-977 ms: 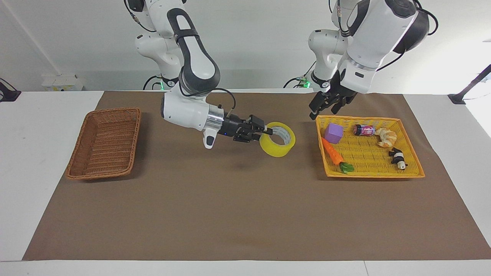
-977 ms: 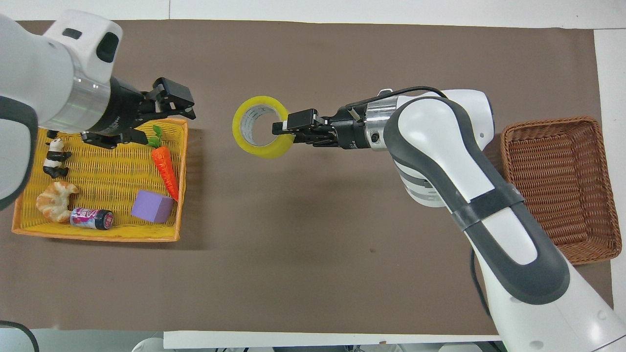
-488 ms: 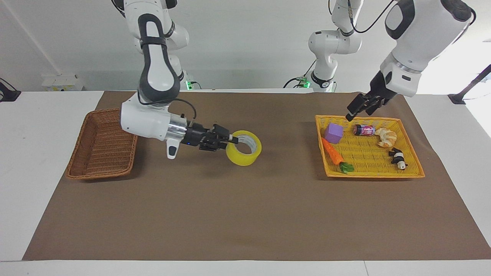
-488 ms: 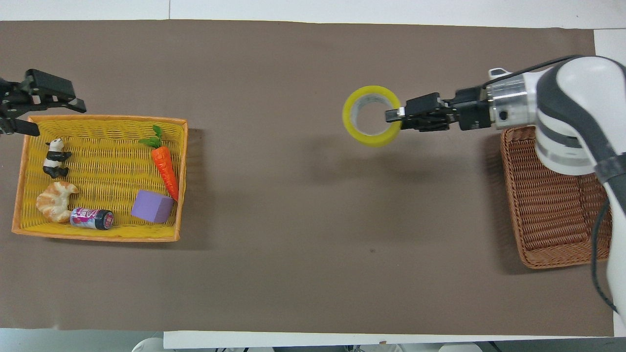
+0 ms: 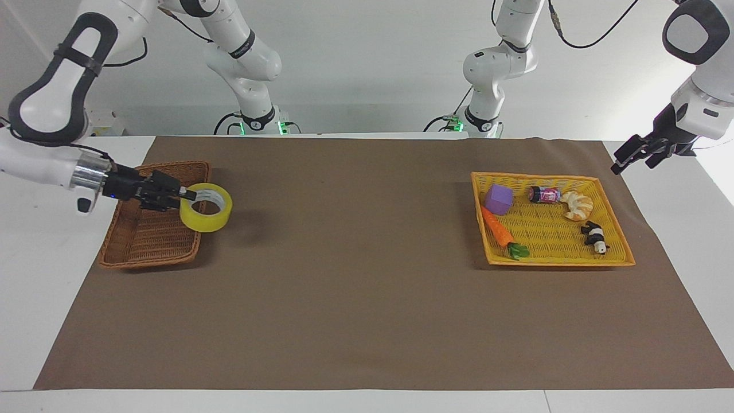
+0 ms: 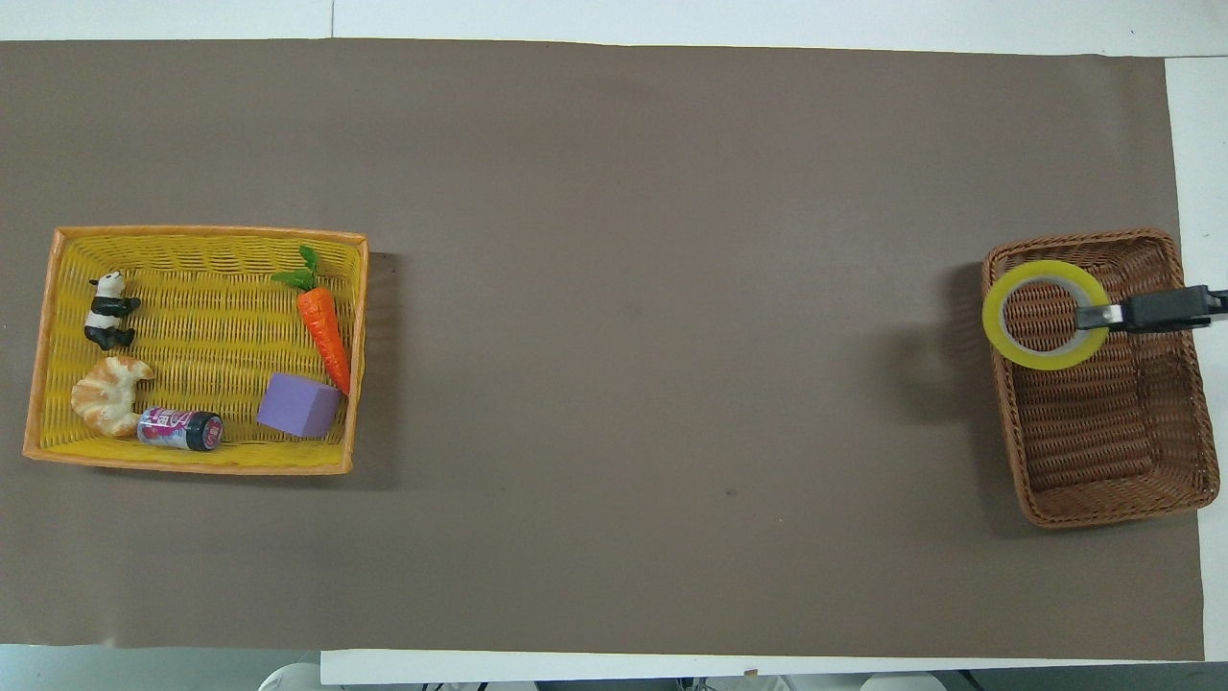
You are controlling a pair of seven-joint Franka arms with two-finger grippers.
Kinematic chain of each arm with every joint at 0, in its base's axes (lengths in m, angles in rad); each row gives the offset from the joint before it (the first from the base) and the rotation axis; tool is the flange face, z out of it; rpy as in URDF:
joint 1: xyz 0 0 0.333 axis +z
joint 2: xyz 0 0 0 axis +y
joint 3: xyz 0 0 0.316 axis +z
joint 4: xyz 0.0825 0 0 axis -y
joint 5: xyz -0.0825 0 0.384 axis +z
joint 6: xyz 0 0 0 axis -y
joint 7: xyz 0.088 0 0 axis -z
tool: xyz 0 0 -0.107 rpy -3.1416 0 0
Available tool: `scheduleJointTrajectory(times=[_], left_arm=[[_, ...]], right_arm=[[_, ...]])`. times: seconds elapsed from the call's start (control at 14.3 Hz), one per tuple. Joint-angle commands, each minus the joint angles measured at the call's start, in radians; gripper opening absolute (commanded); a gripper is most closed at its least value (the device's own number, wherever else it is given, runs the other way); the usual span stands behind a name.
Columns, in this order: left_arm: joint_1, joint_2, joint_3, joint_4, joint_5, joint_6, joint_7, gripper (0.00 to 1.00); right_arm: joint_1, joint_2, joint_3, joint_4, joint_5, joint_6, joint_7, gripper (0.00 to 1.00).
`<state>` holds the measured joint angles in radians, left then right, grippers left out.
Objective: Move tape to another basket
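Note:
The yellow tape roll hangs in my right gripper, which is shut across the roll's width with one finger on each flat side. The roll is in the air over the brown wicker basket, above the basket's rim toward the table's middle. In the overhead view the tape overlaps that rim of the basket, and only the right gripper's tip shows. My left gripper is open and empty, raised over the table's edge at the left arm's end.
A yellow mesh tray toward the left arm's end holds a purple cube, a toy carrot, a small can, a croissant and a panda figure. A brown mat covers the table.
My right gripper has carried the tape from over the mat's middle to over the wicker basket. My left gripper has drawn back from the yellow tray to past the mat's end.

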<state>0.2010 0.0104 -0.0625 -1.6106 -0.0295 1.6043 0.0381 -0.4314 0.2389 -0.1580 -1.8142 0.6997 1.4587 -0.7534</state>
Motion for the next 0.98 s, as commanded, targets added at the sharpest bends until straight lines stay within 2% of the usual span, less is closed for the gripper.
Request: scheduleJointTrajectory(times=[0.0,0.21,0.91], left_arm=[[-0.006,-0.017,-0.013,-0.009,0.019,-0.01,0.009,0.99],[-0.014,-0.018,-0.016,-0.012,0.019,-0.02,0.009,0.99],[-0.015,-0.015,-0.025,-0.012,0.019,0.011,0.014,0.99]], right_arm=[[-0.096,0.043,0.018,0.013,-0.064,-0.026,-0.131,0.0],[-0.136,0.043,0.018,0.007,-0.107,-0.038,-0.15,0.0],[-0.121,0.117,0.018,-0.028,-0.166,0.032,-0.254,0.0]])
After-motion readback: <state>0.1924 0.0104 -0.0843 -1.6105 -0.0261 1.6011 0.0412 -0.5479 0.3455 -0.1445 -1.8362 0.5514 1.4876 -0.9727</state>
